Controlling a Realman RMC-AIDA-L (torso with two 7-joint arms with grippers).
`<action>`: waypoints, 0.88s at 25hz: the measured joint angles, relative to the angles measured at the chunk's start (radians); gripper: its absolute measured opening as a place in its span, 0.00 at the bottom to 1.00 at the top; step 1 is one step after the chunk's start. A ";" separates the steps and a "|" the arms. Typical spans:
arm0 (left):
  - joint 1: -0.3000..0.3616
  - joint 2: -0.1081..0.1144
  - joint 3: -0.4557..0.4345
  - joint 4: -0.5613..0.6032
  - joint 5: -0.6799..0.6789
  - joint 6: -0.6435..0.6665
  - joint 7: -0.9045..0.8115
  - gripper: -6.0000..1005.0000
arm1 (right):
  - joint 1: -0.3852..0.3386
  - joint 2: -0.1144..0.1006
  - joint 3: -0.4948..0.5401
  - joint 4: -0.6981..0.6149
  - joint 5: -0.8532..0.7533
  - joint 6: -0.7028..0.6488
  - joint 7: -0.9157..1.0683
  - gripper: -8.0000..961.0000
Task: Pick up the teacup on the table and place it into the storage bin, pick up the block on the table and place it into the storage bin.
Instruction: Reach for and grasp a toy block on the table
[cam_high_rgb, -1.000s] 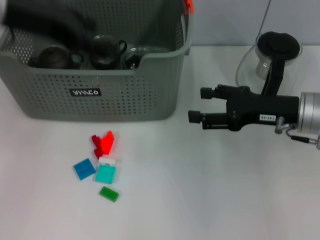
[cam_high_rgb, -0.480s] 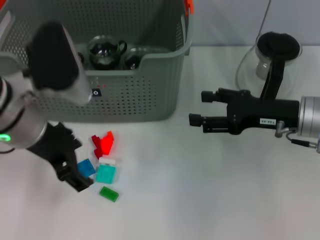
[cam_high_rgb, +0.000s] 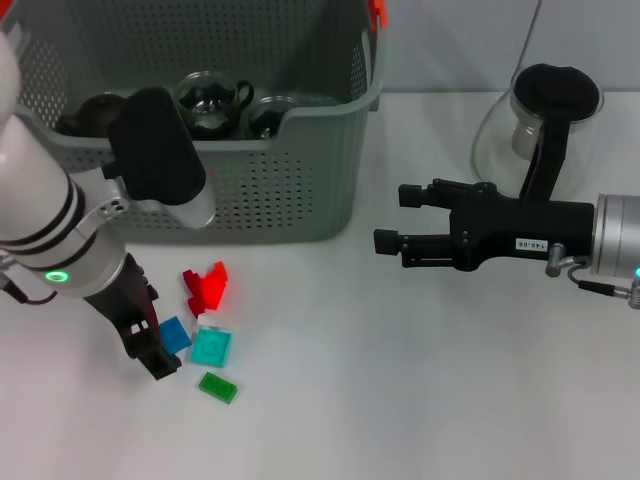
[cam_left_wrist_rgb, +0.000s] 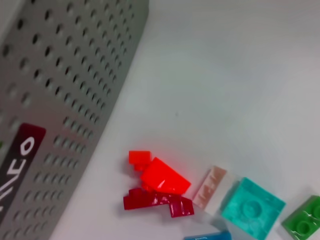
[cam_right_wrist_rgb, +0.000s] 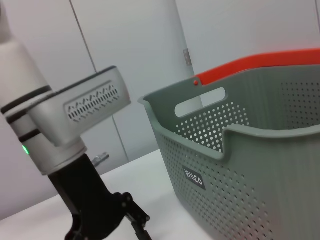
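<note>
The grey-green storage bin (cam_high_rgb: 250, 190) stands at the back left, and dark glass teacups (cam_high_rgb: 210, 100) sit inside it. In front of it lie small blocks: red (cam_high_rgb: 207, 287), blue (cam_high_rgb: 176, 333), cyan (cam_high_rgb: 212, 347) and green (cam_high_rgb: 217, 386). My left gripper (cam_high_rgb: 152, 350) is down at the table, right against the blue block's left side. The left wrist view shows the red blocks (cam_left_wrist_rgb: 160, 182), the cyan block (cam_left_wrist_rgb: 252, 207) and the bin wall (cam_left_wrist_rgb: 65, 75). My right gripper (cam_high_rgb: 390, 218) hovers open and empty to the right of the bin.
A glass pot with a black lid (cam_high_rgb: 548, 110) stands at the back right, behind my right arm. The bin's orange handle clip (cam_high_rgb: 377, 12) sticks up at its right rim. White table stretches in front of and to the right of the blocks.
My left arm came away from over the bin and dropped to the table, ending beside the blue block. The right arm has barely shifted.
</note>
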 joint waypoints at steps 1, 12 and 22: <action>-0.006 0.002 0.001 -0.013 0.000 -0.006 -0.002 0.88 | 0.000 0.000 0.000 0.000 0.000 0.000 0.000 0.95; -0.038 0.016 0.003 -0.118 0.002 -0.050 -0.012 0.83 | 0.000 0.000 0.002 0.000 0.000 -0.003 0.001 0.95; -0.043 0.016 0.004 -0.154 0.002 -0.079 -0.012 0.72 | 0.000 0.000 0.001 0.000 0.000 -0.006 0.001 0.95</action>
